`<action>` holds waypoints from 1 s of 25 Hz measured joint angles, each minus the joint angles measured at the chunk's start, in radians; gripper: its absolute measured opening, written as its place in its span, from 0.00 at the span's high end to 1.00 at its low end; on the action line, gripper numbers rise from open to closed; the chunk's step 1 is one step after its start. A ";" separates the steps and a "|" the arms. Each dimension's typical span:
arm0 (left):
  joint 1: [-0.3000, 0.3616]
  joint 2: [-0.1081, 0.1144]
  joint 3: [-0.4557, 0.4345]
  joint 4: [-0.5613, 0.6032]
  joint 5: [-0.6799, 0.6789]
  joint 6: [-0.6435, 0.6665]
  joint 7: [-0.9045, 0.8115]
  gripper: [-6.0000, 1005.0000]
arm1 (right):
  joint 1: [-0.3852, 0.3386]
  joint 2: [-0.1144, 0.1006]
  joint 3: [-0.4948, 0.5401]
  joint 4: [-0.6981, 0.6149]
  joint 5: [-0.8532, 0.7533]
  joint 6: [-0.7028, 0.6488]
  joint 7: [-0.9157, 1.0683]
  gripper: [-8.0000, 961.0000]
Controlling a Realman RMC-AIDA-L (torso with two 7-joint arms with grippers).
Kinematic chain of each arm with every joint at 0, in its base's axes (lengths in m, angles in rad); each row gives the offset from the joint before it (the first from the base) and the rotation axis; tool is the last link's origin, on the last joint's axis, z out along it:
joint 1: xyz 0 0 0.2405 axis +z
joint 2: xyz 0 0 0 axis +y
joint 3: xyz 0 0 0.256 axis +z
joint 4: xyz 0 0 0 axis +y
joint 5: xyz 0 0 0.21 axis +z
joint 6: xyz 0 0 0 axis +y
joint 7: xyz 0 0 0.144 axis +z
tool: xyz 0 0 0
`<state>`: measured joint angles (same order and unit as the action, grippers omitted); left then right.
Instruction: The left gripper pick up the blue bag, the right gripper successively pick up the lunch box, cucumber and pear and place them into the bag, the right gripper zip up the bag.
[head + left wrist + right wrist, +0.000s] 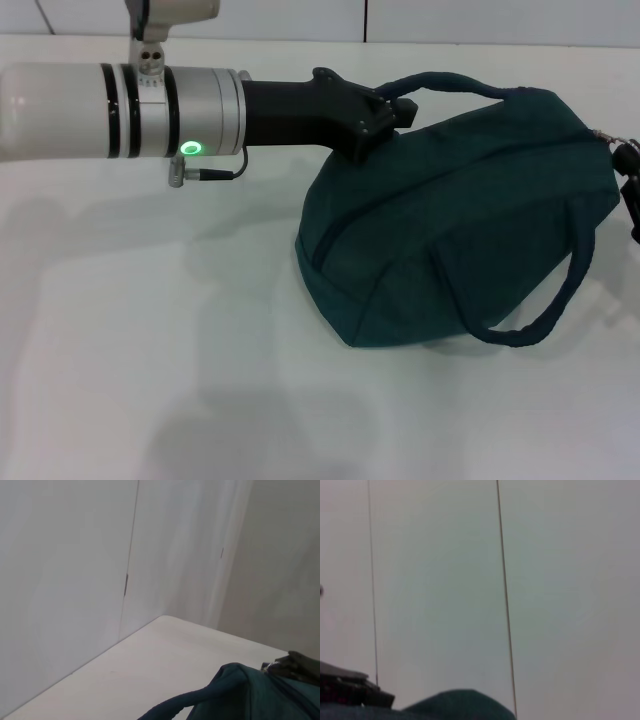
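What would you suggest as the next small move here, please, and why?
Probably the right gripper should finish at the zip end and draw back. The blue bag lies on the white table looking closed, with no food left outside, while the left gripper is at its far handle.

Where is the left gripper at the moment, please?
In the head view, the left gripper reaches in from the left and sits at the blue bag's top far edge, beside its rear handle.
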<state>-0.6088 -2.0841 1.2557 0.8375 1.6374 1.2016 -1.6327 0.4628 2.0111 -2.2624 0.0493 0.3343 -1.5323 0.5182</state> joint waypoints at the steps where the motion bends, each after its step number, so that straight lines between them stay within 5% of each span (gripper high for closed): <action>1: 0.000 0.000 0.000 0.000 -0.001 0.000 0.002 0.98 | 0.000 0.000 -0.002 0.000 -0.002 0.004 0.001 0.95; 11: -0.045 0.000 0.003 0.001 -0.007 0.059 -0.092 0.93 | -0.001 0.000 -0.010 -0.014 -0.008 -0.006 0.003 0.97; 25: -0.173 -0.003 0.027 -0.090 0.086 -0.045 -0.192 0.60 | 0.005 0.000 -0.014 -0.038 -0.034 -0.004 -0.007 0.97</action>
<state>-0.7823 -2.0872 1.2827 0.7476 1.7235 1.1569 -1.8250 0.4678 2.0108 -2.2764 0.0115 0.3004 -1.5367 0.5108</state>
